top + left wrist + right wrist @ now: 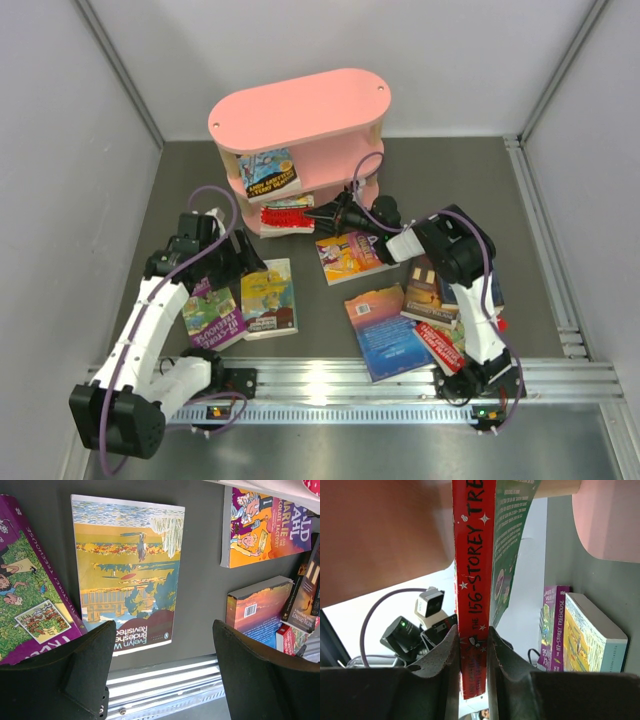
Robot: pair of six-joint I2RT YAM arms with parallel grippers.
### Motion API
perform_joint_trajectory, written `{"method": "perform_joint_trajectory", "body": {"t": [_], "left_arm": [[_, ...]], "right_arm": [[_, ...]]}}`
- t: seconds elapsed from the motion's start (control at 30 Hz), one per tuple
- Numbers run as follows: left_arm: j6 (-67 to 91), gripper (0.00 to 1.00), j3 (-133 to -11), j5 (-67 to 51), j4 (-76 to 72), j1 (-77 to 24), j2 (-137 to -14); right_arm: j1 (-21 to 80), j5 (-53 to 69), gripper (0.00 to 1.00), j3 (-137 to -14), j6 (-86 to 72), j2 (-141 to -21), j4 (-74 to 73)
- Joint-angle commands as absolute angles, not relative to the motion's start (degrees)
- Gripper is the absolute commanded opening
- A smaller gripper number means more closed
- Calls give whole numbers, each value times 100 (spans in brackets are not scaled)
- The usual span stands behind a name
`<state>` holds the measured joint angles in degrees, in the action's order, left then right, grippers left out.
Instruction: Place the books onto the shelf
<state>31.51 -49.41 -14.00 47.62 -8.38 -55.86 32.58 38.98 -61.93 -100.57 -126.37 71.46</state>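
Ahead of the right gripper (328, 212), seen from above, the red 156-Storey Treehouse book (285, 217) sits in a lower tier of the pink shelf (300, 110). Beneath the left gripper (162, 630), released and empty, lies a yellow Brideshead Revisited paperback (127, 570). Up close, the right gripper is clenched on the red book's spine.

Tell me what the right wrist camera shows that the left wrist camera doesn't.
Only the right wrist view: the right gripper shut on a red book by its spine, with the pink shelf close by. Only the left wrist view: the open left gripper, a Charlie book, and a pile of books at the right. Both: the purple Treehouse book lying beside the yellow book.
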Motion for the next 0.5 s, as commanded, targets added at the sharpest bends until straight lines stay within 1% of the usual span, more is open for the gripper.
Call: {"method": "perform_joint_trajectory", "body": {"t": [0.0, 0.13, 0.3, 0.37, 0.4, 0.43, 0.47], "left_arm": [[3094, 83, -4913, -1354, 4711, -870, -5546], [3102, 83, -4904, -1345, 4711, -870, -5520], [3103, 83, -4904, -1301, 4728, -870, -5572], [3111, 83, -4904, -1292, 4720, -870, -5590], [3111, 83, -4904, -1275, 4720, -870, -5590], [3120, 83, -4904, -1274, 4728, -870, -5599], [3120, 83, -4904, -1266, 4737, -870, -5599]], "right_arm": [[3313, 4165, 0, -6311, -10089, -12479, 9168], [3305, 4368, 0, -6293, -10046, -13137, 8930], [3313, 4096, 0, -6451, -10195, -13710, 8921], [3331, 4017, 9, -6556, -10222, -13860, 8842], [3340, 3999, 12, -6687, -10222, -13886, 8807], [3349, 3982, 20, -6749, -10222, -13904, 8702], [3349, 3929, 25, -6854, -10204, -13913, 8658]]}}
